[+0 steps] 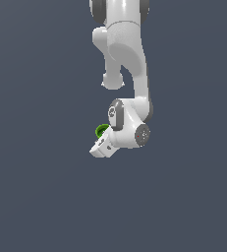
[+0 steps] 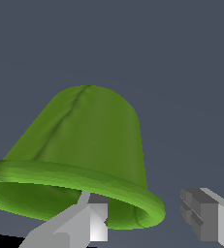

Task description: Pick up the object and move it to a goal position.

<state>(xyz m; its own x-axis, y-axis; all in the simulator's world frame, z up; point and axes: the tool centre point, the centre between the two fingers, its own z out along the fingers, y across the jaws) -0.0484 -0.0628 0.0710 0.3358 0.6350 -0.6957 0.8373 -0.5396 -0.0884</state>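
Observation:
The object (image 2: 91, 145) is a bright green cup-like cylinder with a flared, ridged rim, and it fills much of the wrist view. My gripper (image 2: 145, 220) is open at the rim. One finger (image 2: 91, 220) sits in front of the cup's open mouth and the other finger (image 2: 208, 218) stands outside the rim, clear of it. Part of the rim lies in the gap between them, and no pad visibly presses on it. In the exterior view only a small green patch of the object (image 1: 101, 130) shows beside the white hand of the gripper (image 1: 103, 142). The fingertips are hidden there.
The white arm (image 1: 127, 59) comes down from the top of the exterior view. Around it there is only a plain dark grey-blue surface.

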